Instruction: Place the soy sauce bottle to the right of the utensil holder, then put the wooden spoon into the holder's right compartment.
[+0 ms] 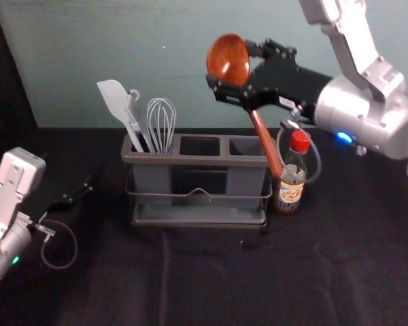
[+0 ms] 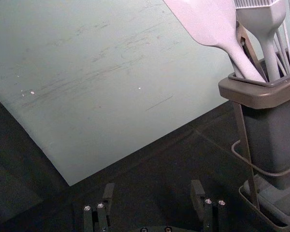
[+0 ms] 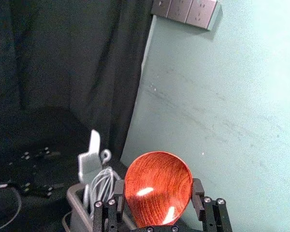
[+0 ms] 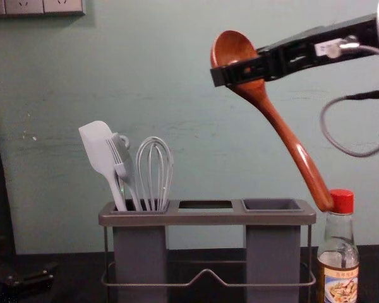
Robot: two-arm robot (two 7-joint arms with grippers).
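In the head view's upper right, the right pincer point(image 1: 234, 67) is clamping the wooden spoon point(image 1: 265, 139) by its bowl, likely freeing the handle for the right compartment point(image 1: 247, 145). The soy sauce bottle point(image 1: 290, 189) is standing right of the utensil holder point(image 1: 199, 161); the left pincer point(image 2: 152, 189) is resting spread at left.

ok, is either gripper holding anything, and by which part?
The right gripper holds the wooden spoon by its bowl, gripped from both sides; the handle slants down. The left gripper is open and empty.
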